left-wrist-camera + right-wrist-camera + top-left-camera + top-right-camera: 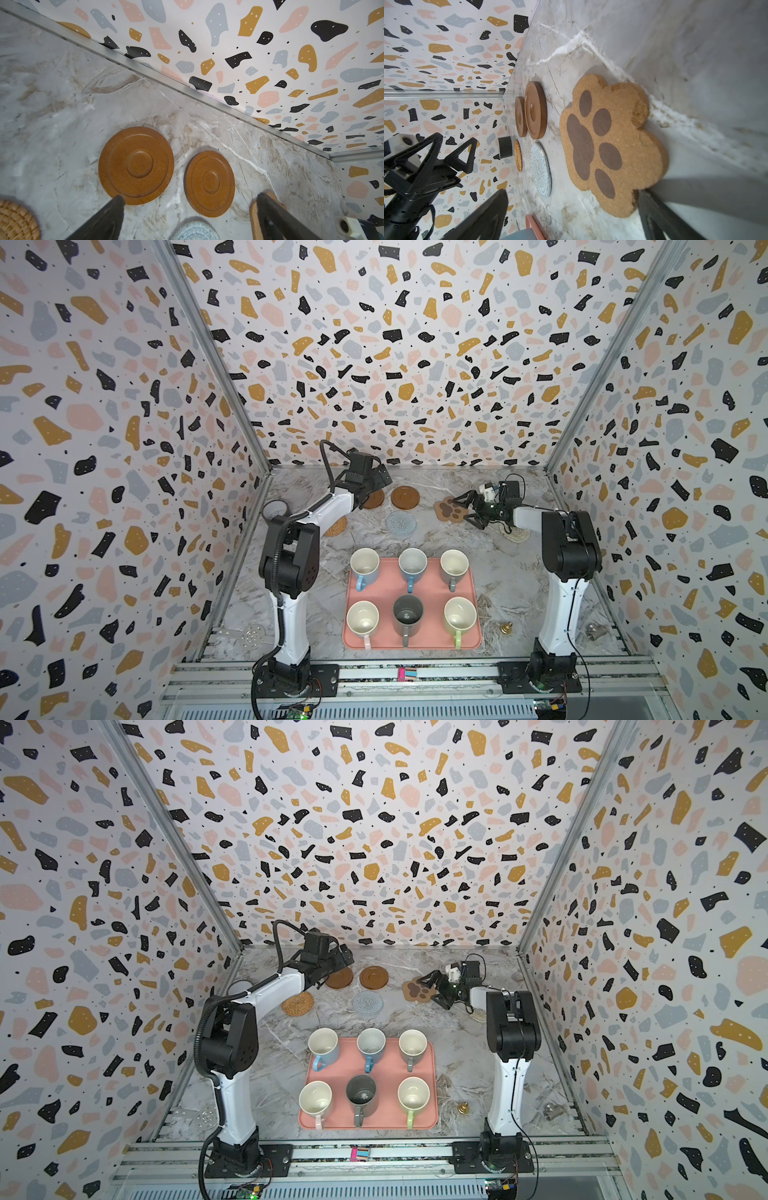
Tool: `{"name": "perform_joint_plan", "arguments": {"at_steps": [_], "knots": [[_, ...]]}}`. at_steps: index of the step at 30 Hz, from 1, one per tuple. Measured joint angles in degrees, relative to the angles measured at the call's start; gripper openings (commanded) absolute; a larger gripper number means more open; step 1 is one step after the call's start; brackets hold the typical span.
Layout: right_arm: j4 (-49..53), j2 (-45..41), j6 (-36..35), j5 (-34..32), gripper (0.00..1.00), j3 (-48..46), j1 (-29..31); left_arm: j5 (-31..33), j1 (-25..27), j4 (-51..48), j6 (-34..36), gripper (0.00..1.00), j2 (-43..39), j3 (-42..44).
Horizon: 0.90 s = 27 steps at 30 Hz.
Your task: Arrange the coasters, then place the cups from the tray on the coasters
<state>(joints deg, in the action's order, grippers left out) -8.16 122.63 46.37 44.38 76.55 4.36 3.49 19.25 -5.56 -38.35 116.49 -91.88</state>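
Currently L gripper [190,198], fingers wide, empty, by wooden discs [136,165]. R gripper [572,193] likewise wide at paw coaster [610,143]; cups [364,566] on tray [384,597].

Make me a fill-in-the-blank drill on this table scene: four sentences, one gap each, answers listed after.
The pink tray holds ___ mugs.
The dark grey mug stands between the pink-handled mug and the ___-handled one.
The right gripper sits by the coaster shaped like a ___.
The left gripper, near the brown wooden discs, has jaws ___.
Answers: six, green, paw, open.
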Motion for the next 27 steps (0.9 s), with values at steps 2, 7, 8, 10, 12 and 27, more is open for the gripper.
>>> {"name": "perform_joint_plan", "arguments": {"at_steps": [2,7,8,10,12,27], "knots": [[0.00,0.74,0.35,0.09,0.99,1.05,0.13,0.09,-0.02,0.02,0.00,1.00,0.00,0.00],[-0.70,1.81,2.03,0.24,0.99,2.43,0.26,0.28,-0.02,0.00,0.00,1.00,0.00,0.00],[-0.83,1.84,2.36,0.20,0.99,2.43,0.26,0.28,-0.02,0.00,0.00,0.99,-0.02,0.00],[-1.27,1.86,3.39,0.11,0.99,2.43,0.26,0.33,0.00,0.00,0.00,1.00,-0.02,0.00],[-1.81,1.95,4.28,0.02,0.99,2.43,0.33,0.39,0.00,0.00,0.00,1.00,-0.02,0.00],[7.89,0.44,0.70,1.97,0.99,3.34,0.37,0.48,0.00,0.00,-0.02,1.00,-0.13,0.00]]}}
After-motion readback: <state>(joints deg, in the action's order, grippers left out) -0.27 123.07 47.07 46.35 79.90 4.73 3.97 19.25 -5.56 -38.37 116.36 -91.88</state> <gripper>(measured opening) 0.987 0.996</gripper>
